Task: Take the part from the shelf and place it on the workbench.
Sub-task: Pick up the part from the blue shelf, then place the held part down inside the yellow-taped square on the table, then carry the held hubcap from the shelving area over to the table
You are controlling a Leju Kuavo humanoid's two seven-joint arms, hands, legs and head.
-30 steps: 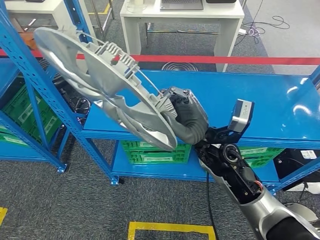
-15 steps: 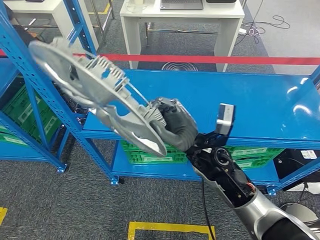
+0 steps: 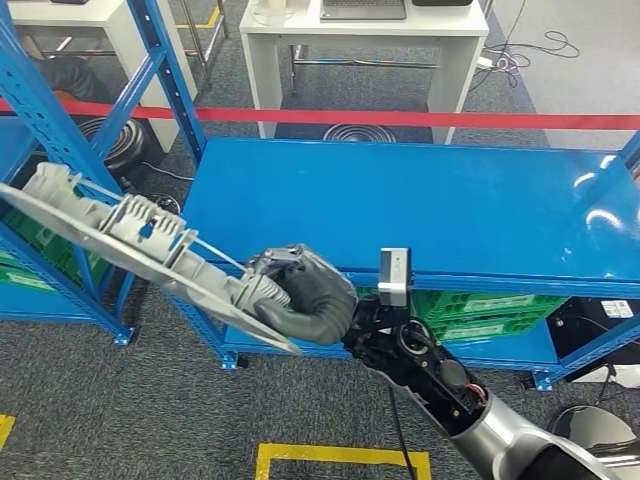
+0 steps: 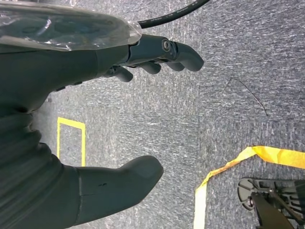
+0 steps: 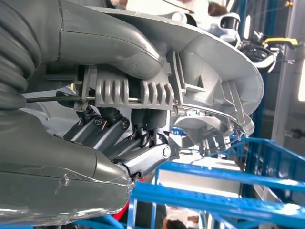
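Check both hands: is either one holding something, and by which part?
The right hand grips the long grey plastic part at its near end, fingers wrapped around the ribbed section. The left hand holds nothing.

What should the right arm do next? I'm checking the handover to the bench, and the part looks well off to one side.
Probably keep swinging left and down, away from the blue shelf. The right hand grips the grey part by one end, and the part hangs out over the floor beside the shelf frame, below and left of the blue shelf's top.

No text, label, brand, number or sign can be read on anything in these views.
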